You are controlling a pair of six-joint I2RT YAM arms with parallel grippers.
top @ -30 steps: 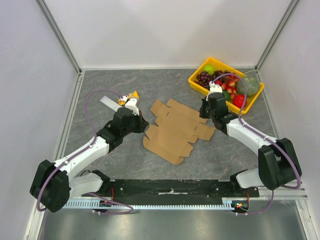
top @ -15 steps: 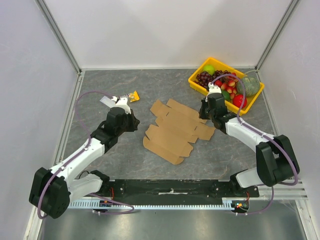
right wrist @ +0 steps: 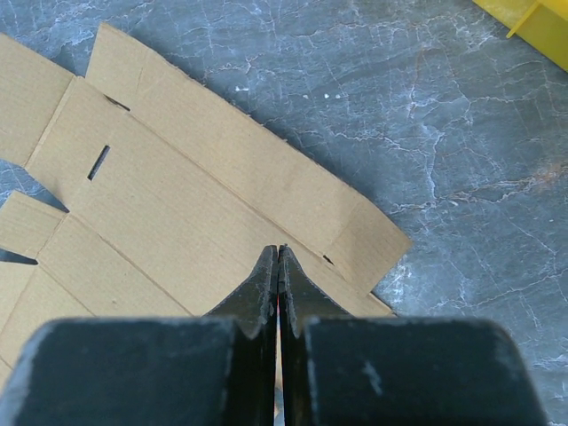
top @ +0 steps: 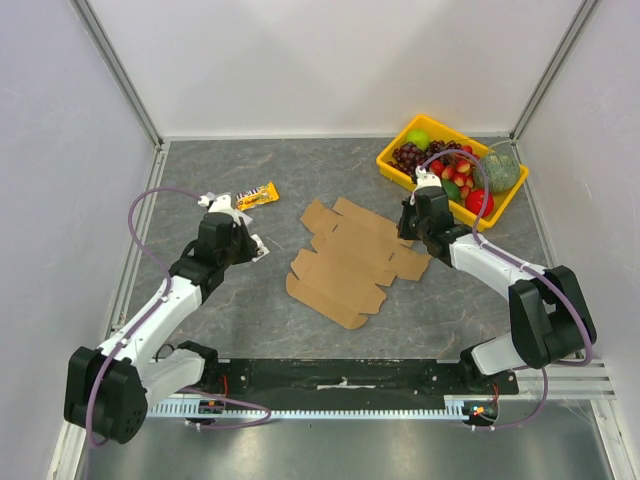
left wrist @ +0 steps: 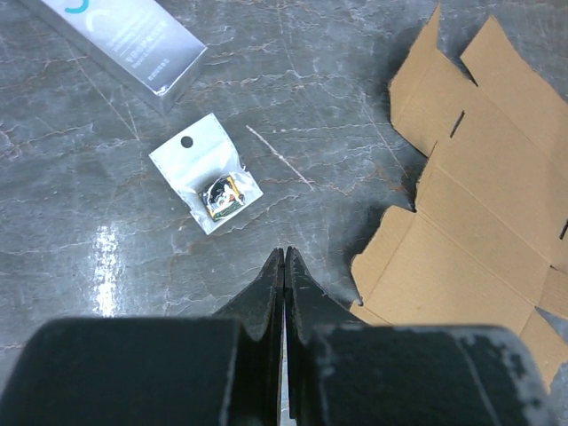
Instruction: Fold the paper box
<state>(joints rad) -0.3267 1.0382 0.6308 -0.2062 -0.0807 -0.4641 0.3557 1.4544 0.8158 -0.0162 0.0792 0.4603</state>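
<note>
The left fingers point(left wrist: 269, 288) are clenched on nothing, the flat paper box point(left wrist: 484, 204) just right of them on the desk point(left wrist: 337, 106). The right fingers point(right wrist: 264, 284), clenched empty too, hang over its flap.

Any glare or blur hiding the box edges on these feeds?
Left wrist: a bright glare patch on the table, clear of the paper box, whose edges read sharp. Right wrist: no glare, cardboard crisp. Top external: even light, soft shadows.
</note>
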